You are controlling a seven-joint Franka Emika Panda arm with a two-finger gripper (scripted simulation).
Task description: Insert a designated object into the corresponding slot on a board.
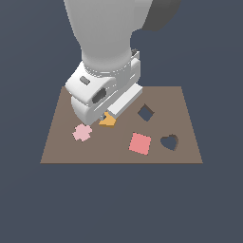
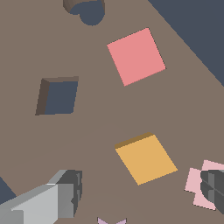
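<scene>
Main risk from here, as I judge it: my fingers aren't squared to the orange tile [image 2: 146, 159], so if I drop and close like this I could clip a corner, spin it flat on the board [image 1: 61, 142], or pinch only an edge and lose it on the lift. Second risk: one finger [image 2: 213, 188] sits right over the pink cross [image 2: 197, 183] in the wrist view, so coming down there could shove or trap that piece instead. Third: the slot [image 1: 145, 112] is a rotated square approx the tile's size, so any yaw error carried from a sloppy grasp would likely jam the tile on the slot rim; the red-pink square [image 1: 140, 143] and heart hole [image 1: 169, 142] lie near enough to matter if I drift. Now my gripper [image 2: 140, 192]: jaws wide apart, holding nothing, no contact w/ the tile that I can see. Other finger [image 2: 65, 194] stands well off to the far side, tile roughly btwn the two but nearer the cross-side finger. Tile lies flat on the board surface, beside the cross, not in any cut-out; in the exterior view it peeks out just under my wrist, w/ the slot off toward that view's right.
</scene>
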